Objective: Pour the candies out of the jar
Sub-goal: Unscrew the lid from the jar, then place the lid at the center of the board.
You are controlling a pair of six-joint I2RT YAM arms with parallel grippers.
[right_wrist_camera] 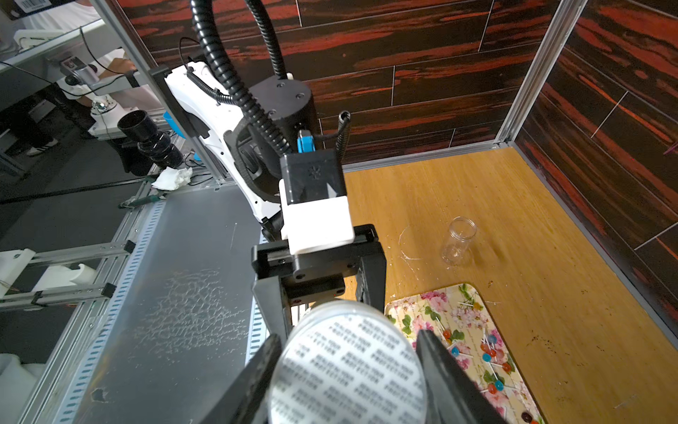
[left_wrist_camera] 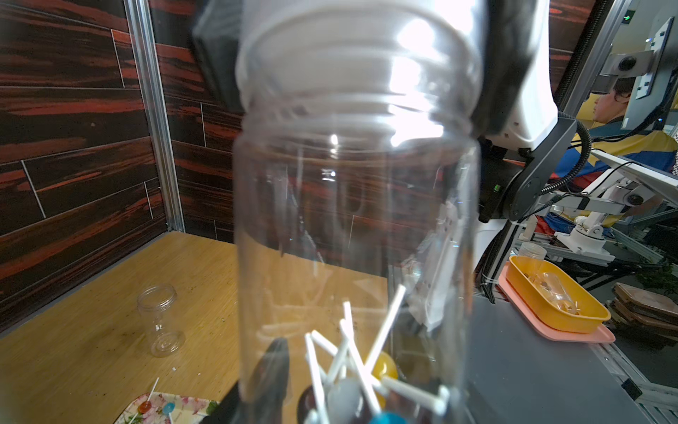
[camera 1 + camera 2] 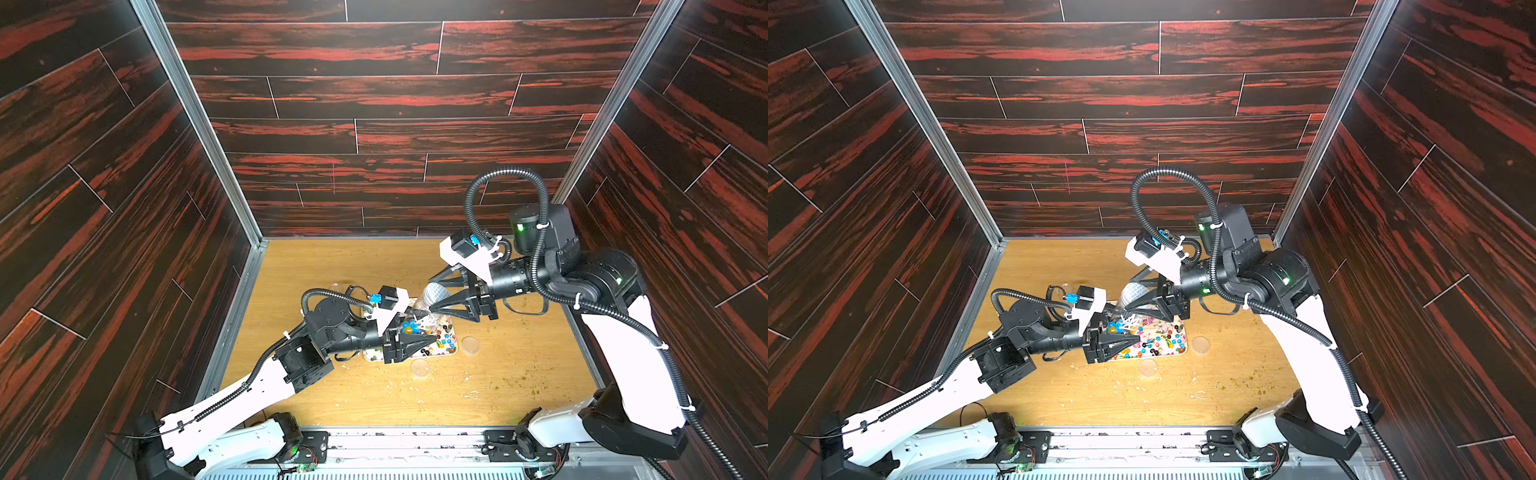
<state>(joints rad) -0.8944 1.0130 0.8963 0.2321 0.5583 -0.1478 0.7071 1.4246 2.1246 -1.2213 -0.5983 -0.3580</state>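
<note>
— Clear plastic jar [image 2: 356, 220], cap [image 1: 352, 367] uppermost, shared by two arms above the far edge of the flowered tray [image 1: 425, 312]. Whereabouts of the candies [image 2: 384, 365]?

— Heaped in the jar's low end, white sticks [image 2: 385, 323] crossed, right beside the left gripper [image 3: 424, 330]. More candies [image 1: 488, 348] strewn over the tray below.

— And the grips?

— Left jaws pressed onto the jar's wall near the base. Right gripper [image 3: 432, 296] down over the top, fingers [image 1: 440, 374] pinching the printed cap from both sides.

— Stage of the job?

— Uncapping, by the look of it. No pouring from this jar with the cap on.

— Risks from here?

— Several. Smooth, thin wall: likely to spin or buckle in the left pinch under a hard twist, possibly dropping the lot short of the tray. Crossed sticks: apt to wedge at the mouth once tipped, then break free in a rush. Round, glossy sweets: prone to bounce off the tray and roll across the wooden table [image 3: 311, 270]. Two wrists working close together: little room for a turn without a knock. Empty jar [image 1: 458, 240] upright, well apart beyond the tray; probably out of harm's way.
</note>
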